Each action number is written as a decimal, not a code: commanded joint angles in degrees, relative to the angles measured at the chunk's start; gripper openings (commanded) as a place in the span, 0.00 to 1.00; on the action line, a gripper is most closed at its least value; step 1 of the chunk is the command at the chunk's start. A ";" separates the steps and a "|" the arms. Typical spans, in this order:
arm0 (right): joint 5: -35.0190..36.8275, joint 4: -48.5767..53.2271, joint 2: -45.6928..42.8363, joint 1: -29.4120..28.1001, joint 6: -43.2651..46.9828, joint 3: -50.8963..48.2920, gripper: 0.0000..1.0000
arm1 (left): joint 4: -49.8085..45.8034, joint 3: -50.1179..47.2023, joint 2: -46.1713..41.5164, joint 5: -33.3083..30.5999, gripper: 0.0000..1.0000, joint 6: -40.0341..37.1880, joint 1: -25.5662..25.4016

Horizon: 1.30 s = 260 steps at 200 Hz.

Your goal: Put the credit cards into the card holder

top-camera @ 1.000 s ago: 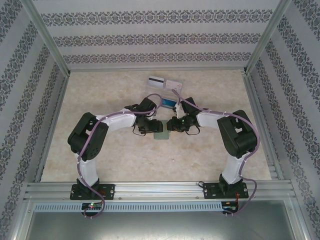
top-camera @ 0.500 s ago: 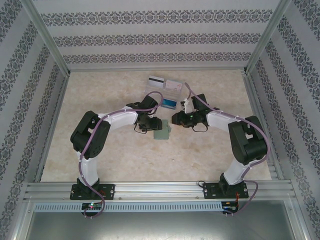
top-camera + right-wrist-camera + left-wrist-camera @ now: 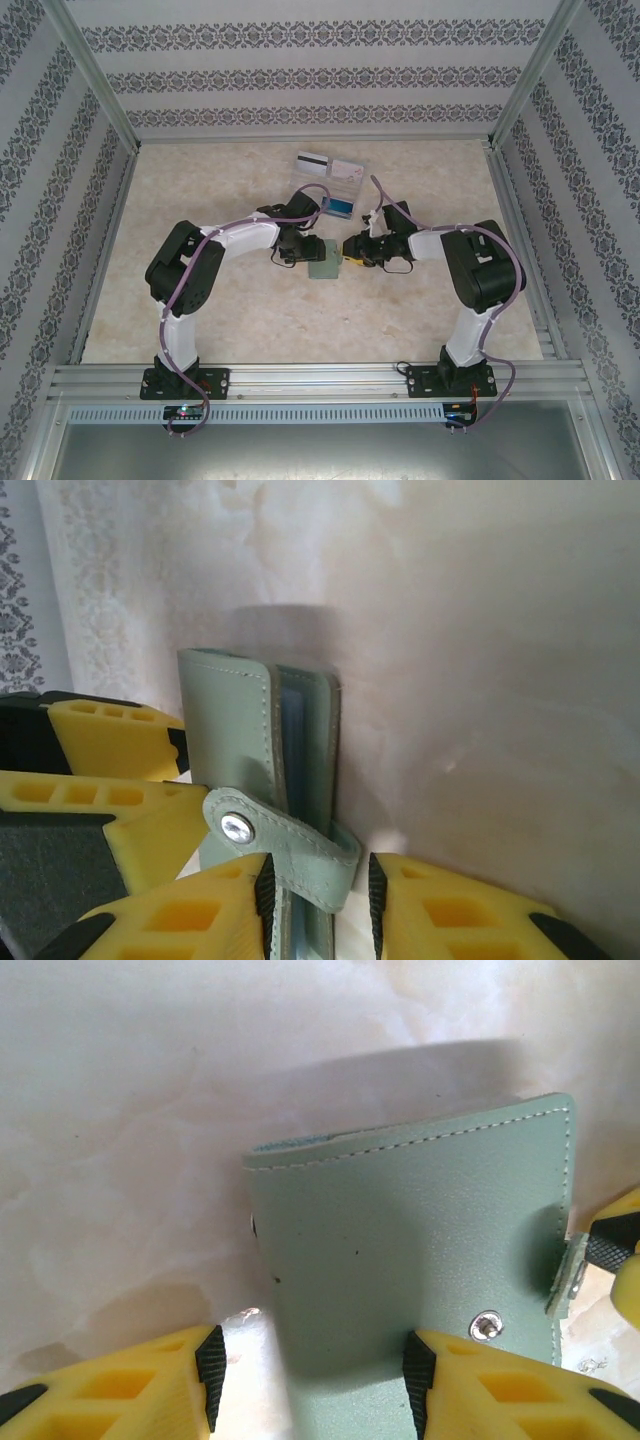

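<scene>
Left wrist view puts the holder (image 3: 420,1230) between the pads of your left gripper (image 3: 312,1380). One pad touches its cover and bare table shows at the other, so those jaws stand apart and are not clamped. In the top view the holder sits mid-table (image 3: 250,300), between the two arms.

Right wrist view shows it edge-on, with the strap (image 3: 290,850) lying between the pads of the right gripper (image 3: 320,890). They stand close on either side of it, but you cannot tell whether they pinch.

Expect the holder to be light and soft. It looks like stitched leatherette, which will flex and fold rather than hold its shape, and its smooth faces may slide under a pad. Take it by the spine or across both covers, and use the strap only to pull it open. The stud (image 3: 487,1325) on the cover is bare, so the strap is unfastened and should give freely.

The covers lie nearly together, with a bluish pocket stack between them. Whether any pocket holds a card is hidden.

At the back, the clear tray (image 3: 325,185) holds the white card (image 3: 312,160), the pink card (image 3: 348,168) and the blue card (image 3: 338,207). They are thin, stiff and slick, so you should pinch them by an edge.
</scene>
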<state>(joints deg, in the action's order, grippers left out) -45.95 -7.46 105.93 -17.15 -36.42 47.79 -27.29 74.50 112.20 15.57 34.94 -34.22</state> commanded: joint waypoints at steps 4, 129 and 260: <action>-2.35 -4.28 2.90 -2.28 -3.09 1.54 0.33 | -3.03 0.83 2.14 -1.48 0.53 -1.01 -1.23; -3.18 2.92 2.83 -6.05 1.31 6.12 0.32 | -3.27 1.76 2.63 -1.11 0.53 -1.36 -1.30; -0.37 16.03 -2.47 -1.42 8.10 9.05 0.26 | -5.78 3.48 2.49 -2.66 0.52 -2.60 -1.38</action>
<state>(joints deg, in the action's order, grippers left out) -46.87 5.85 102.67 -17.47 -29.74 55.11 -30.94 77.52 113.54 14.50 33.21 -34.57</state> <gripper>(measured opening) 0.269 0.522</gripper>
